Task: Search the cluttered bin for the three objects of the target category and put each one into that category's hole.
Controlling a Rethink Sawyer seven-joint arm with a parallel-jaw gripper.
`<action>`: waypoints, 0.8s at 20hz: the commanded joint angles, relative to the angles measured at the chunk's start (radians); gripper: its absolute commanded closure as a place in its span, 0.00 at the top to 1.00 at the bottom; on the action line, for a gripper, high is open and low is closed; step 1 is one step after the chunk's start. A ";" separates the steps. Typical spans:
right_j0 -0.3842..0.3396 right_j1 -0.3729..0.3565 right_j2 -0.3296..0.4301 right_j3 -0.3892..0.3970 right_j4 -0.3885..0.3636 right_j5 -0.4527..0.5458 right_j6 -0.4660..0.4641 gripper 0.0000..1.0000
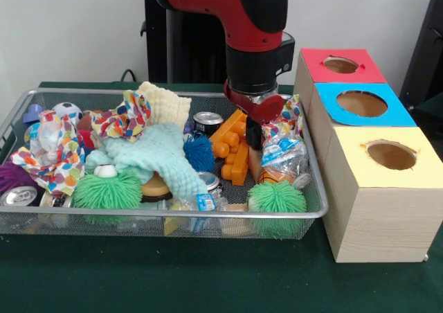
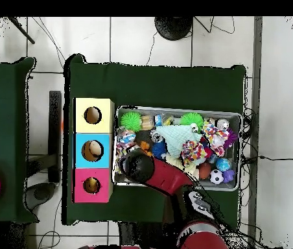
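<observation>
Field notes, one moment. The wire-mesh bin (image 1: pixel 315 203) sat on the green tabletop (image 1: pixel 208 278), just beside a row of three wooden boxes: red-topped box (image 1: pixel 341 65) farthest from the camera in the front view, blue-topped box (image 1: pixel 362 104) in the middle, yellow-topped box (image 1: pixel 391 155) nearest. Each top had one round hole.

The red and black arm (image 1: pixel 235 8) came down over the box-side end of the bin. The pincer (image 1: pixel 254 138) reached into the clutter next to a stack of orange building blocks (image 1: pixel 234 152) and a crushed plastic bottle (image 1: pixel 284 155). Its lower part was dark and hidden among the objects; I could not tell whether it was spread, pressed together or pinching anything.

Bin contents noted in the front view: two green spiky balls, one at the near rim by the boxes (image 1: pixel 277 199) and one toward the other end (image 1: pixel 107 190); a pale mint knitted cloth (image 1: pixel 160 155) across the middle; a blue spiky ball (image 1: pixel 199 152) beside it; a cream knitted cloth (image 1: pixel 166 104) at the far side; polka-dot fabric (image 1: pixel 123 121); a small soccer ball (image 1: pixel 67 110); a drink can (image 1: pixel 208 121) near the far rim; another can end (image 1: pixel 19 196) at the near corner away from the boxes.

In the overhead view the arm's wrist (image 2: pixel 139 166) covered the bin's (image 2: pixel 175 109) corner next to the blue-topped box (image 2: pixel 92 150) and red-topped box (image 2: pixel 91 185).
</observation>
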 commanded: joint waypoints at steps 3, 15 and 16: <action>-0.002 0.200 -0.054 -0.176 -0.096 0.060 -0.032 0.00; -0.161 0.030 -0.040 -0.273 -0.337 0.285 -0.233 0.00; -0.170 0.022 -0.034 -0.277 -0.356 0.295 -0.235 0.00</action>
